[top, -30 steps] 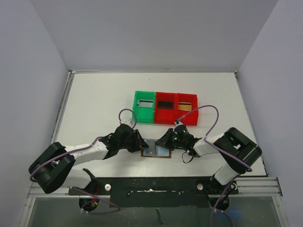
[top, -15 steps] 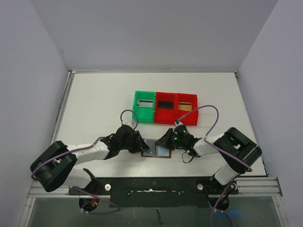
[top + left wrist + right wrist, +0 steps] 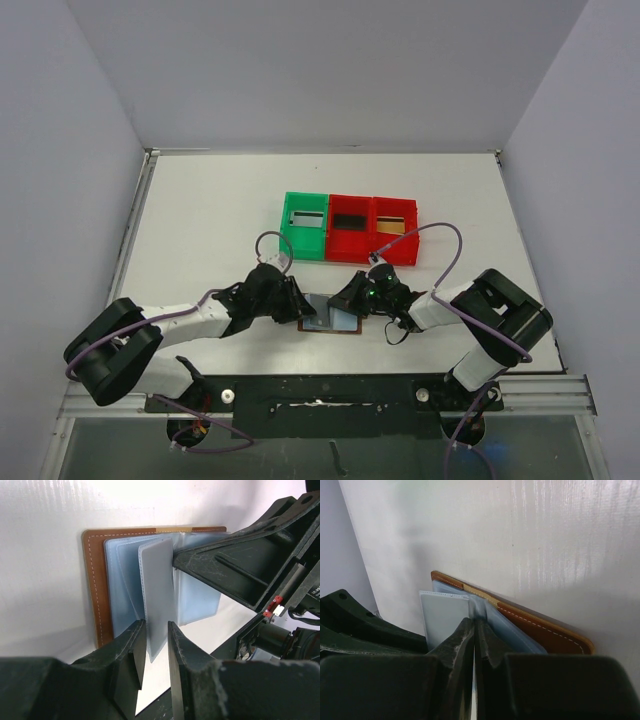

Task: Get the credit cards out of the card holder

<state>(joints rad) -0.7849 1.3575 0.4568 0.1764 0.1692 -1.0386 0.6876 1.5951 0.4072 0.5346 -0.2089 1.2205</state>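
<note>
No card out yet: left pincer point(image 3: 156, 625) straddles a grey card point(image 3: 157, 585) in the wallet point(image 3: 92, 585), grip unclear; right pincer point(image 3: 473, 624) pressed together.

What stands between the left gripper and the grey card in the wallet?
Nothing visible does. The left gripper has a finger on each side of the upright grey card. The right gripper pinches a clear pocket beside it, not in the way.

Black joints point(image 3: 105, 358), white links point(image 3: 190, 321), looping purple cables point(image 3: 447, 243), scuffed dark pincer fingers point(image 3: 131, 652).
</note>
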